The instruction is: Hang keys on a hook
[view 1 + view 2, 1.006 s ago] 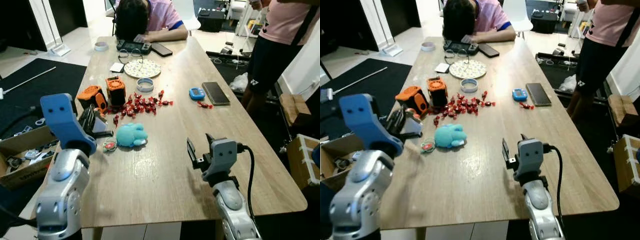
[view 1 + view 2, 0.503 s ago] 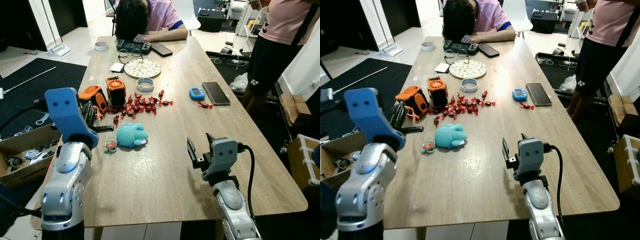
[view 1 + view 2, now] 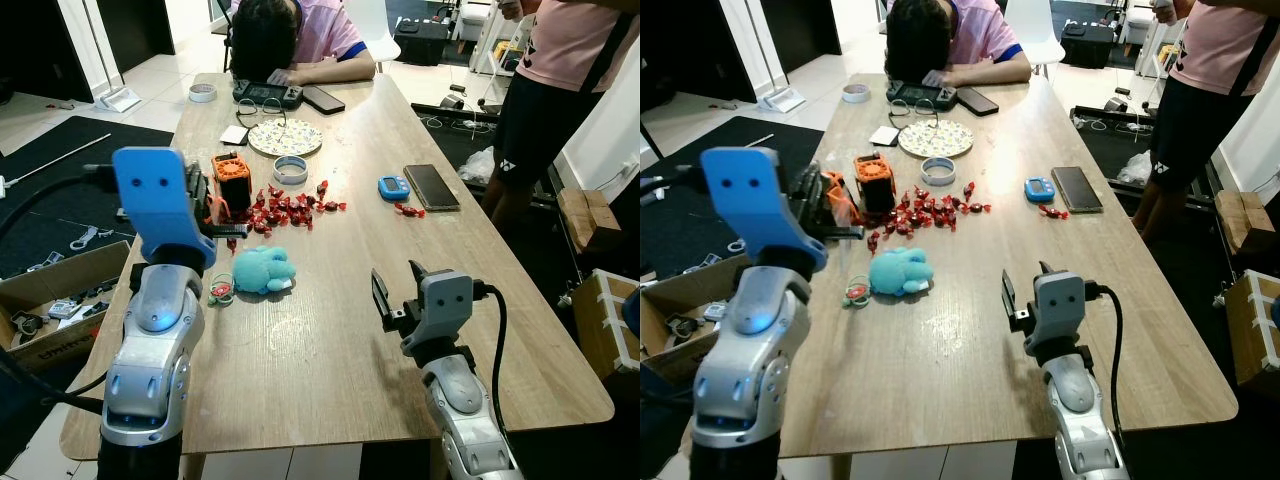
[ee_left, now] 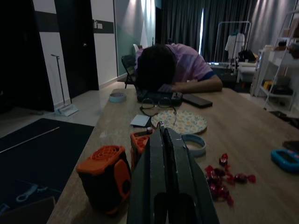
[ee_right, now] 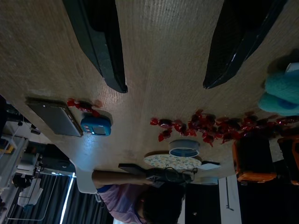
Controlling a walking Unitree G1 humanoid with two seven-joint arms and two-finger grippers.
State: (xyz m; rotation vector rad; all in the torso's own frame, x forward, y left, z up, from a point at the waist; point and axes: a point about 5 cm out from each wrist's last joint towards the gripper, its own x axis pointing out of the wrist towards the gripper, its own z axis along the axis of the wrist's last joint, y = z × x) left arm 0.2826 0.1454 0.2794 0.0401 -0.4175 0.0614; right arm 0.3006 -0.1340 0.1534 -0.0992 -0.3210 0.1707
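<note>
— Wooden table (image 3: 330, 330), where are the keys?
— Keys (image 3: 220, 292) are off it, hanging from the left gripper.
— Left gripper (image 3: 236, 230)?
— Raised above the table with the keys, near the orange box (image 4: 106, 177) and the red candies (image 3: 290, 208). Fingers (image 4: 161, 154) pressed together, the keys' ring held between them.
— Right gripper (image 5: 163, 70)?
— Low over bare tabletop, well apart from the keys, fingers spread wide, empty.
— People?
— One slumped at the far end, one standing by the right edge.
</note>
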